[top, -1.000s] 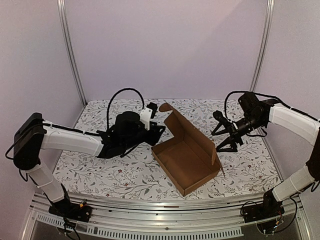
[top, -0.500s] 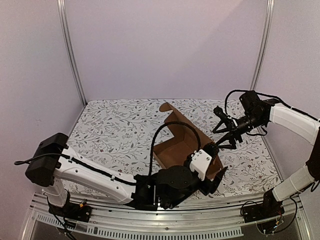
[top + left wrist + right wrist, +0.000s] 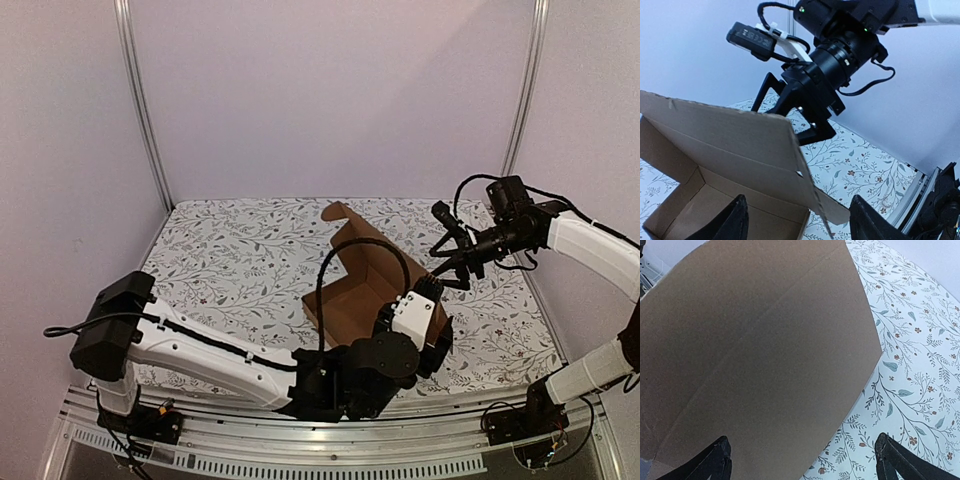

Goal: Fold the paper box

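Table [image 3: 230,260]: floral cloth; the box sits on it, right of centre.
Paper box [image 3: 358,296]: tray walls are up and the lid panel stands upright along the far right side, unclosed. Roughly half done, I judge.
Left gripper [image 3: 801,222]: fingers spread, empty, at the near right corner.
Right gripper [image 3: 447,268]: fingers spread, holding nothing, just behind the lid panel.
Remaining: lower the lid, tuck the tabs.

The paper box [image 3: 360,292] is plain, unprinted brown cardboard. The tabletop [image 3: 230,260] is white, patterned from edge to edge with grey-green leafy sprigs and small reddish-brown flowers. The left arm [image 3: 200,350] and right arm [image 3: 590,240] have white shells and black joints, and the left fingers [image 3: 735,222] and right fingers [image 3: 715,460] are black.
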